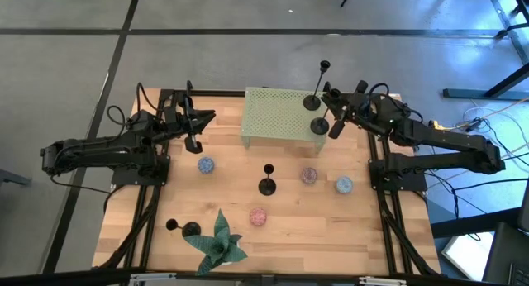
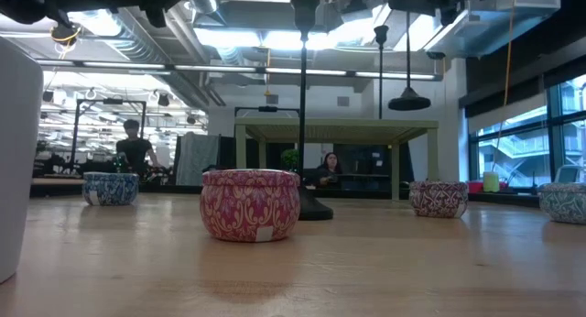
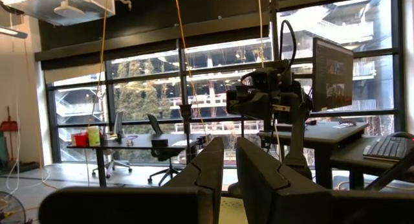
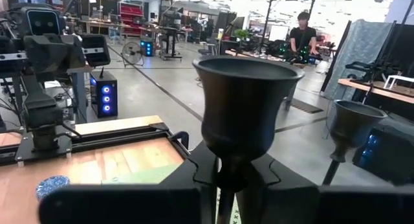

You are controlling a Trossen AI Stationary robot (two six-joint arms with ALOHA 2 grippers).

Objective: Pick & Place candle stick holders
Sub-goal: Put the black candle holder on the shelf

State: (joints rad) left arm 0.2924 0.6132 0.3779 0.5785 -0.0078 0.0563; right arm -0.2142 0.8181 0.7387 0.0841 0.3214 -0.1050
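So my right gripper (image 4: 236,179) clamps one candle stick holder (image 4: 242,114) above the green rack (image 1: 277,112), one holder (image 1: 314,100) already there; two holders (image 1: 266,183) remain; left gripper (image 1: 197,129) closed, empty.

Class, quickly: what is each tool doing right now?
Left tool: closed, holding nothing.
Right tool: closed on a black metal candle stick holder.

We see a pale wooden surface (image 1: 289,236) carrying a green perforated riser (image 1: 281,116) at its far edge. One black candle stick holder (image 1: 267,185) stands near the middle, and another (image 1: 188,229) sits toward the near left corner beside a green leafy plant (image 1: 220,245). Four small patterned tins lie scattered: blue (image 1: 206,164), pink (image 1: 258,216), mauve (image 1: 309,176) and pale blue (image 1: 344,185).
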